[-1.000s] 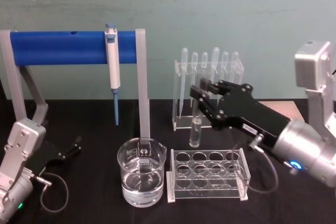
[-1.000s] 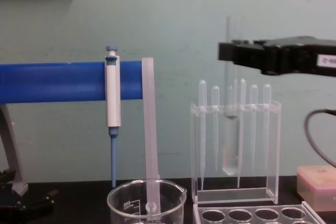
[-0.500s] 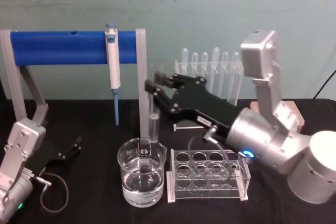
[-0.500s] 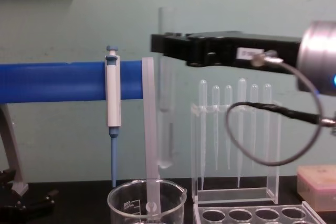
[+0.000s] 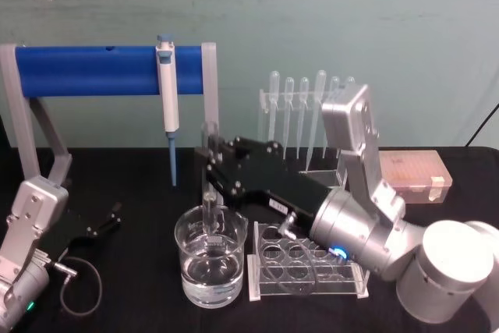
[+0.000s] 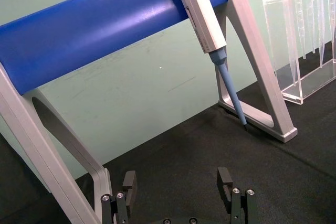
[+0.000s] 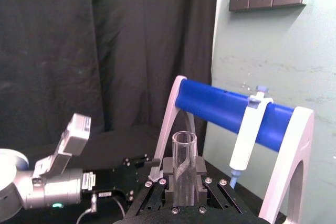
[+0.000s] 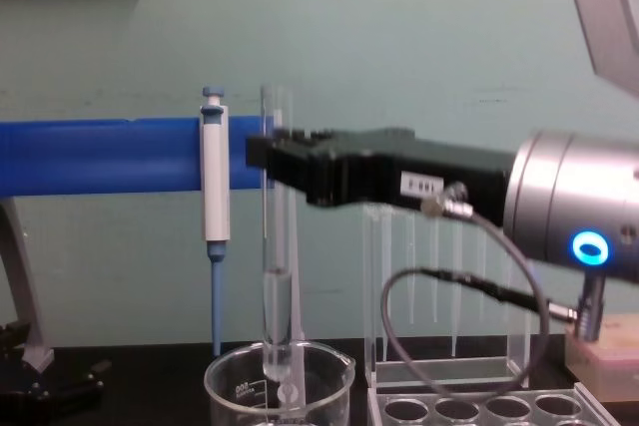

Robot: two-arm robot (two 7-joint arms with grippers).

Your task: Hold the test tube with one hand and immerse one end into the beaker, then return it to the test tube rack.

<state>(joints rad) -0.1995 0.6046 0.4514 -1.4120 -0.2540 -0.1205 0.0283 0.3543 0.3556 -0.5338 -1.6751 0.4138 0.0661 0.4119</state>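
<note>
My right gripper [image 5: 212, 168] is shut on the test tube [image 5: 210, 193], a long clear glass tube held upright. In the chest view the test tube [image 8: 275, 246] hangs from the right gripper [image 8: 268, 155], and its round lower end dips below the rim of the beaker [image 8: 240, 386]. The beaker [image 5: 210, 267] is wide, clear and part full of clear liquid; whether the tube's tip touches the liquid I cannot tell. The right wrist view shows the tube's open rim [image 7: 184, 153] above the right gripper [image 7: 184, 182]. My left gripper [image 6: 177, 182] stands open, parked low at the left [image 5: 101, 225].
A blue bar stand [image 5: 86, 70] carries a white-and-blue pipettor [image 5: 166, 91] just behind the beaker. A clear rack with round holes [image 5: 308, 267] sits right of the beaker. Behind it stands a rack of thin pipettes [image 5: 308, 103], and a pink box [image 5: 409, 171] lies far right.
The right gripper carried the test tube leftward from in front of the pipette rack to above the beaker, then lowered it until its end entered the beaker. The left arm stayed still.
</note>
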